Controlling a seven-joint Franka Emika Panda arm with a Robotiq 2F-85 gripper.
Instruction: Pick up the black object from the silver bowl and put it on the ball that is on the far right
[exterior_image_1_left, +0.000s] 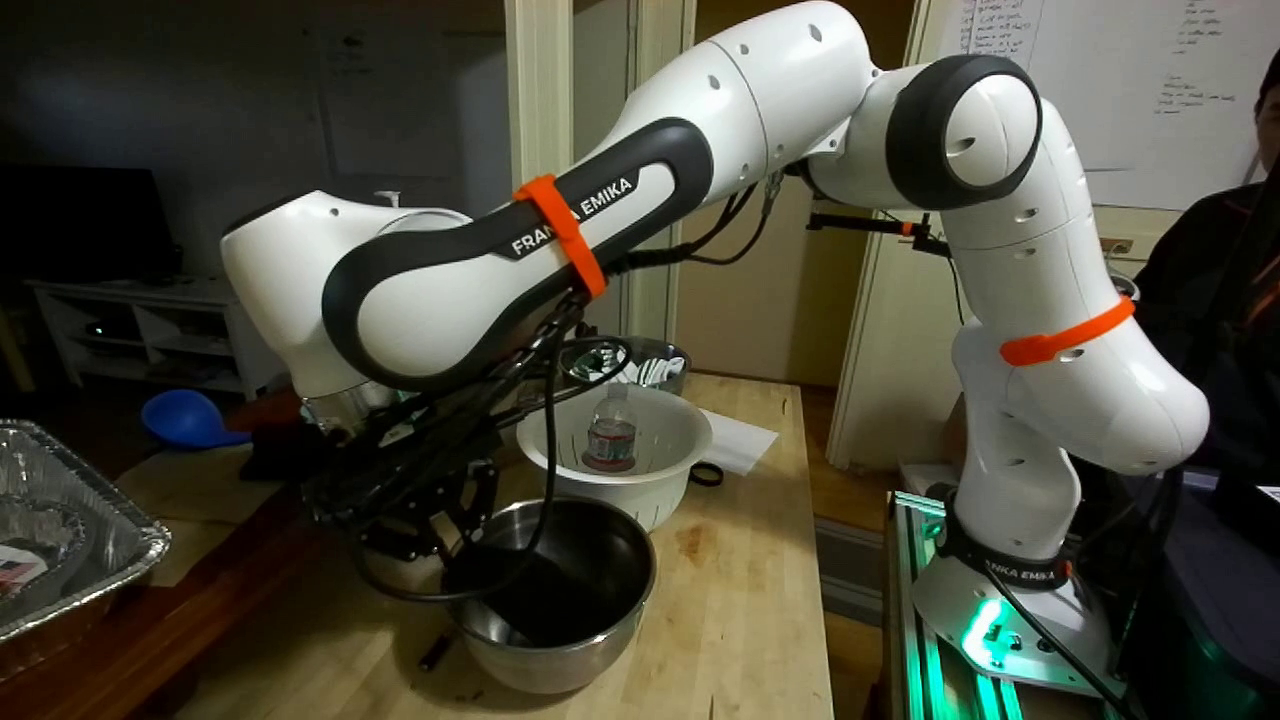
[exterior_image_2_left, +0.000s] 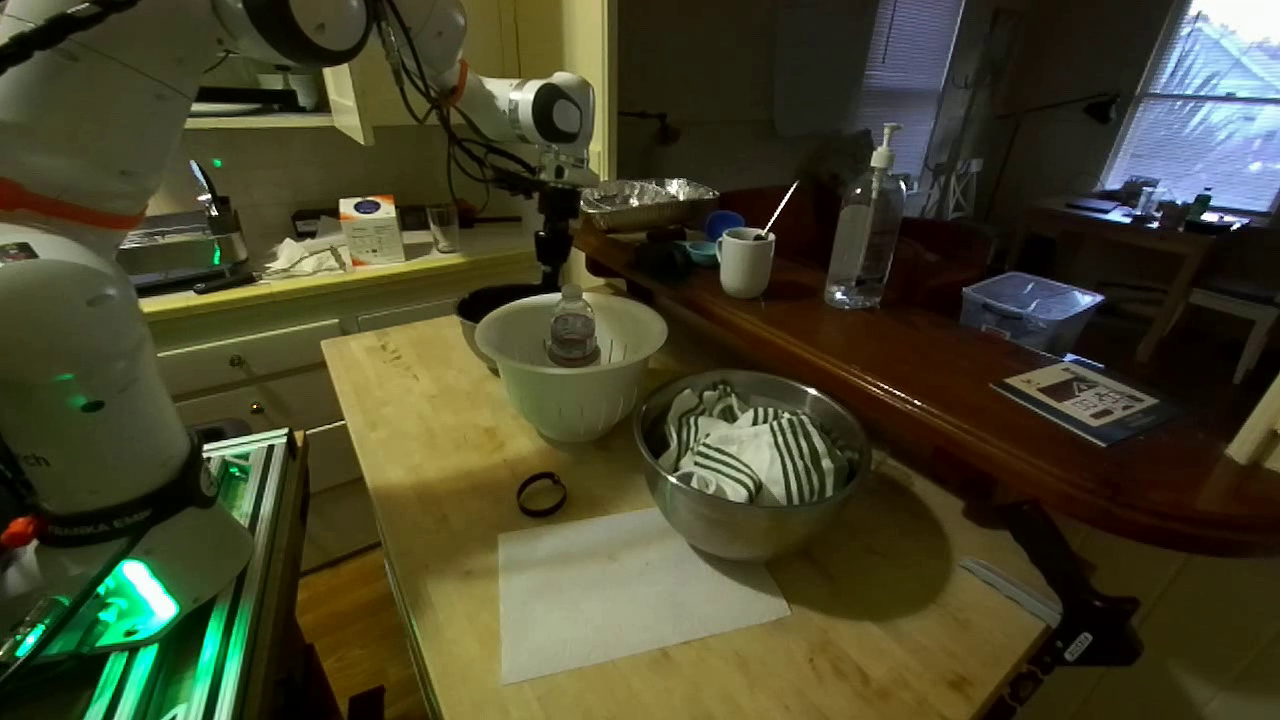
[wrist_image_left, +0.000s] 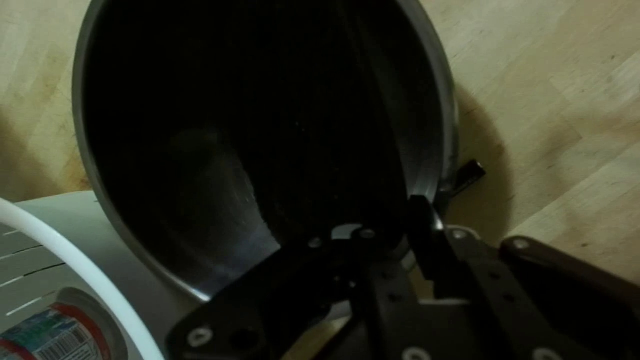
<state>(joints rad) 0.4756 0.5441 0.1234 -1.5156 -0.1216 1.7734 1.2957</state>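
Note:
The silver bowl (exterior_image_1_left: 560, 665) stands on the wooden table; in an exterior view (exterior_image_2_left: 470, 335) it is mostly hidden behind the white bowl. In the wrist view its rim (wrist_image_left: 84, 120) surrounds a large dark shape (wrist_image_left: 320, 150) with a ragged edge. I cannot tell whether this is the black object or shadow. My gripper (exterior_image_1_left: 440, 540) points down at the bowl's rim, with a gap between its fingers. In the wrist view (wrist_image_left: 395, 220) the right finger shows over the rim; the left is lost in the dark. No ball shows.
A white bowl (exterior_image_2_left: 570, 410) holding a plastic bottle (exterior_image_2_left: 573, 325) is beside the silver bowl. Past it stands another steel bowl (exterior_image_2_left: 745, 535) with a striped towel. A small dark stick (wrist_image_left: 467, 176) lies against the silver bowl. A black ring (exterior_image_2_left: 542, 495) and white paper (exterior_image_2_left: 620, 610) lie nearby.

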